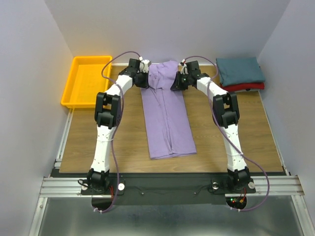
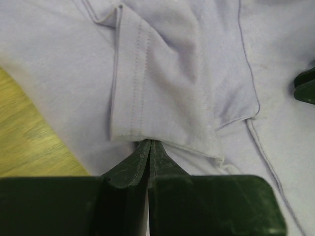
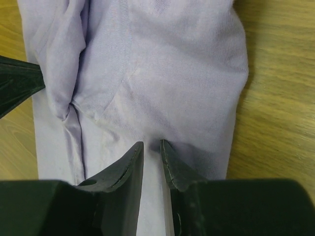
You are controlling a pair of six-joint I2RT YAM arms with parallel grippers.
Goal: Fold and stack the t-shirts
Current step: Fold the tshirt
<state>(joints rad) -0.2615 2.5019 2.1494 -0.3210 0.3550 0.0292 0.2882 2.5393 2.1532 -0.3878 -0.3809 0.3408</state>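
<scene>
Lavender t-shirt (image 1: 167, 118) lies flat on the wood worktop (image 1: 128, 142), folded into a long narrow strip. Hem end is nearest, well back from both sets of fingers; collar end is far, between them. Both sides are folded in and the edges meet along a line down the middle. Left fingers (image 2: 133, 169): pressed together, no gap visible, tips nipping the cloth right at the edge of a folded-over sleeve hem. That hem's double stitch line sits just ahead of the tips, with bare wood to their left and more lavender cloth to their right. Right fingers (image 3: 125, 167): tips a narrow slit apart with lavender cloth in the slit, opening at the shirt's shoulder corner. Bunched folds and ribbed collar lie ahead and to the left of them, bare wood close on the right. Each wrist view catches the other arm's dark fingertip at the frame edge; the two sets sit near each other across the shirt's far end, one per shoulder. Yellow-orange tray (image 1: 88, 78) sits well to the left of the left fingers, at the far-left corner. Teal t-shirt (image 1: 240, 70), folded into a rectangle, sits to the right of the right fingers and slightly beyond. It lies on top of the folded red t-shirt (image 1: 248, 87), whose edge shows along the stack's near side.
</scene>
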